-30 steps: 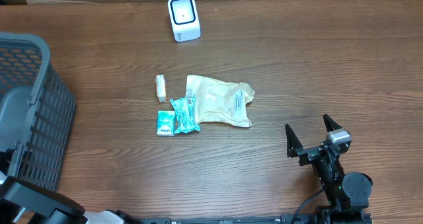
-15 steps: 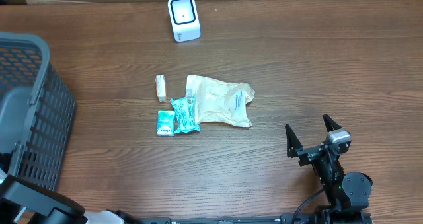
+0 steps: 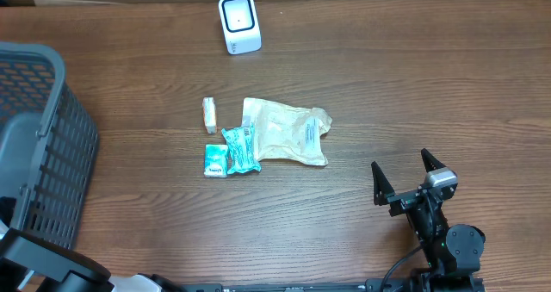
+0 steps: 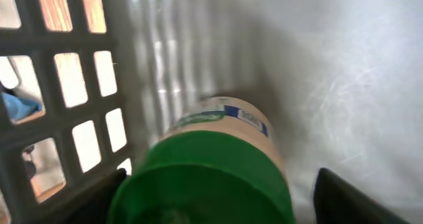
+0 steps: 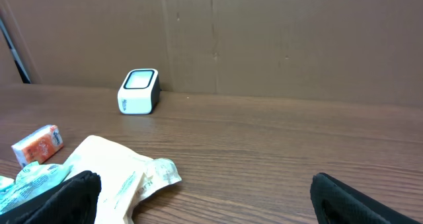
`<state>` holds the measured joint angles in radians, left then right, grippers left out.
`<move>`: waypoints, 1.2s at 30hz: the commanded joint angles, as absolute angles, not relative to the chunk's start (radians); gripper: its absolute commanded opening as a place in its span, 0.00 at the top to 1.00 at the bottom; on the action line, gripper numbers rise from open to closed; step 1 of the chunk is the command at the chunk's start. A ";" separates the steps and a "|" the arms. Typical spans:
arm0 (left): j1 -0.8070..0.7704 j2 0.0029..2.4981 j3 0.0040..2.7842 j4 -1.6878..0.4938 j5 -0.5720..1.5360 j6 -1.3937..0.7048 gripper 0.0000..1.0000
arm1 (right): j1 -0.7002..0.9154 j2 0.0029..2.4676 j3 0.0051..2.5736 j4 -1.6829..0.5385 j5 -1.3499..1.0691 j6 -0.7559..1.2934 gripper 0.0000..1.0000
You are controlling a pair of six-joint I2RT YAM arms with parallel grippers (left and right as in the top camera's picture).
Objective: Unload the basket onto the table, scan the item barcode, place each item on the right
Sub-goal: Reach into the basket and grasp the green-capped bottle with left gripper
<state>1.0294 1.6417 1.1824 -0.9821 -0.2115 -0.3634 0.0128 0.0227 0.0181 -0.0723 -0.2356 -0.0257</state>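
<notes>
Item: canister (image 4: 228, 121) w/ green lid (image 4: 198, 181), stiff, slick, prob light
Grip: round sides
L jaws: astride lid, unclamped
R jaws: wide, empty

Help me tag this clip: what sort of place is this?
Probably a mock checkout bench: a white barcode scanner on a wooden table, packaged goods mid-table, a grey shopping basket beside them.
</notes>
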 commanded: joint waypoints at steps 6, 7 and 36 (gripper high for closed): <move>1.034 1.641 1.177 -0.951 -0.170 -0.362 0.48 | 0.006 0.022 0.011 -0.070 -0.229 -0.022 0.00; 1.034 1.641 1.177 -0.947 -0.158 -0.362 0.48 | 0.006 0.022 0.011 -0.070 -0.229 -0.022 0.00; 1.023 1.635 1.889 -1.295 0.126 -0.358 0.60 | 0.006 0.022 0.011 -0.070 -0.229 -0.022 0.00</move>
